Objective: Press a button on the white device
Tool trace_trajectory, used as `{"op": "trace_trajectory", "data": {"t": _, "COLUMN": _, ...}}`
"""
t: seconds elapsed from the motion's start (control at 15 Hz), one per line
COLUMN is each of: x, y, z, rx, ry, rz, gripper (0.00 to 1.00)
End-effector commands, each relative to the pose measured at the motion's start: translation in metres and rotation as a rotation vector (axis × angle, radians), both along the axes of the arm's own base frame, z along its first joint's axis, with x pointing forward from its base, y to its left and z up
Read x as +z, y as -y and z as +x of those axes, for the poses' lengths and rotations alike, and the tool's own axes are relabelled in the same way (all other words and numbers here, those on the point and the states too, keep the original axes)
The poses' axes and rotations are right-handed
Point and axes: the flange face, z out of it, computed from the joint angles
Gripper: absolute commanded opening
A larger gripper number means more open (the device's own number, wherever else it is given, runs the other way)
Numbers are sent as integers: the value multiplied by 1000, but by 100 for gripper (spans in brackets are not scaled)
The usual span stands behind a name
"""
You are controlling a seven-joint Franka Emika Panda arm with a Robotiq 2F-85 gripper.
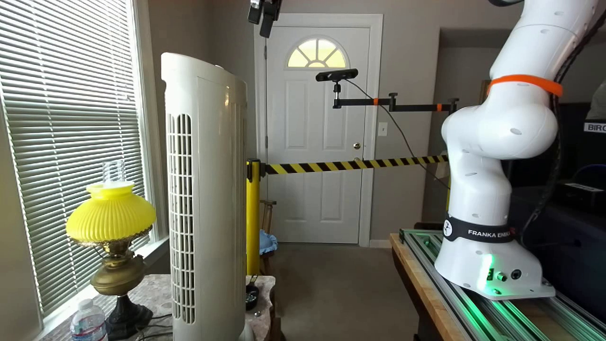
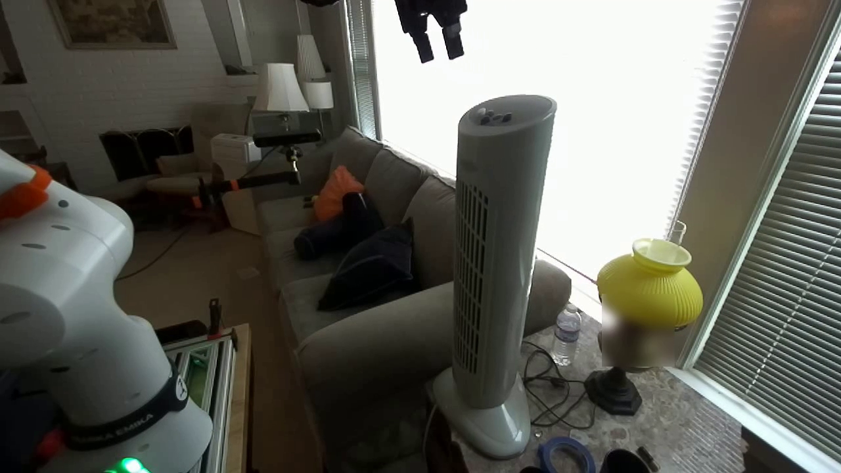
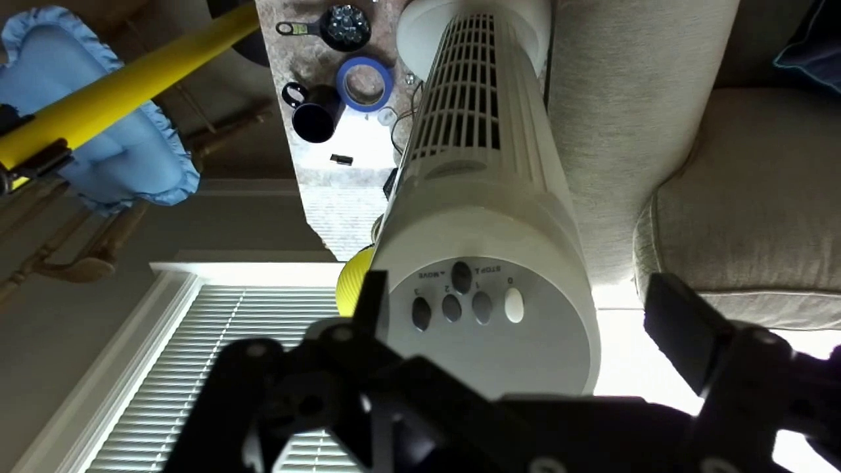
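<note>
1. The white tower fan [image 2: 496,263] stands upright on the marbled table [image 2: 683,410], beside the sofa [image 2: 374,335], with the lamp [image 1: 117,272] near it.
2. The gripper [image 2: 440,57] hangs above the fan, apart from it in both exterior views. Its jaws stand wide; in the wrist view the fan's control panel [image 3: 499,355] shows in the gap.
3. The step in hand looks like lining up over the fan; no press seems under way.
4. The next move probably calls for narrowing the jaws, then bringing the fingertips [image 3: 690,328] down onto one of the five oval buttons [image 3: 481,307] atop the fan. Lowered this wide, they would likely straddle the buttons instead. A gentle push seems wise, since so slim a tower could rock.
5. The task names no particular button, and I cannot tell whether any sits pressed in.
6. In an exterior view the fan's rim [image 1: 199,62] hides nearly all of the panel; in an exterior view the oval buttons [image 2: 506,117] are mere specks.
7. Both exterior views crop the gripper's upper part, and most of what joins it to the robot arm [image 1: 497,128] is out of frame. A blurred patch [image 2: 637,338] covers the lamp's body.
</note>
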Motion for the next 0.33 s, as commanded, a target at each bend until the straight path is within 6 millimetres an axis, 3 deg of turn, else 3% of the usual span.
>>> {"op": "trace_trajectory", "data": {"t": 0.0, "x": 2, "y": -1, "z": -1, "rx": 0, "ry": -5, "rz": -2, "gripper": 100}}
{"op": "trace_trajectory", "data": {"t": 0.27, "x": 2, "y": -4, "z": -2, "rx": 3, "ry": -13, "rz": -7, "gripper": 100}}
